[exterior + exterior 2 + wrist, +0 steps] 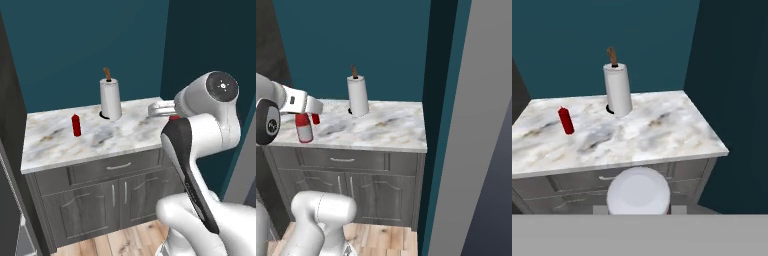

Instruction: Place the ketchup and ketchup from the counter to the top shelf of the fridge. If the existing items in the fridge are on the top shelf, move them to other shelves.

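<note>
Now tool is gripping one ketchup bottle; second bottle is standing on tabletop near paper-towel roll.

I see a teal wall behind dark grey cabinets with slim silver handles. A darker teal panel stands at 3 o'clock of them. Wood floor runs at 6 o'clock. Light is even.
</note>
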